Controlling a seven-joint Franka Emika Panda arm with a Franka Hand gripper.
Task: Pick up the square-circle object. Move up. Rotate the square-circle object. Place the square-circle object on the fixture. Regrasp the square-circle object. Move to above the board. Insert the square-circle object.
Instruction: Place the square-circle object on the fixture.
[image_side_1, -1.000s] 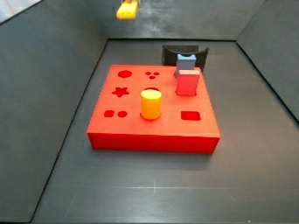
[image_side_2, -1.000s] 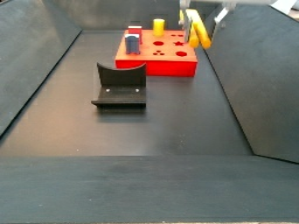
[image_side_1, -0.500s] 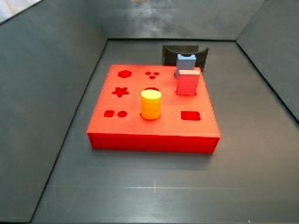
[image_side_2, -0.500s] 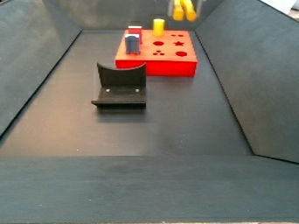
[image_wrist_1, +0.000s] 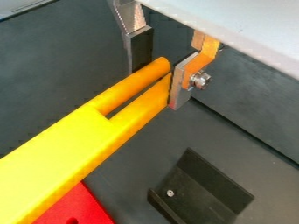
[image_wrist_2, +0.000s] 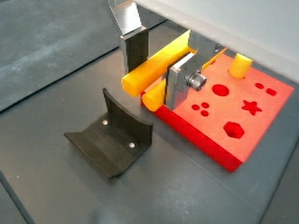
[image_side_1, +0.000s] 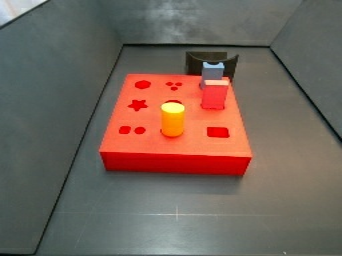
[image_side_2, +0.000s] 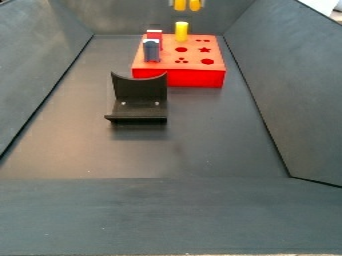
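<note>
Your gripper (image_wrist_2: 156, 67) clenched on the square-circle object (image_wrist_1: 87, 131), fixture (image_wrist_2: 112, 143) and board (image_wrist_2: 233, 107) below it

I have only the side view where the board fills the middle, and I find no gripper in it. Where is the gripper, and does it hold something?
Observer: It is high, outside your frame. In both wrist views the gripper is shut on the square-circle object.
Operator: Is the fixture free?
Observer: Yes. In a wrist view the fixture stands empty on the floor, below the held piece and beside the board.
Operator: Does any side view show the piece?
Observer: One does: the square-circle object shows at the top edge, above the board.
</note>
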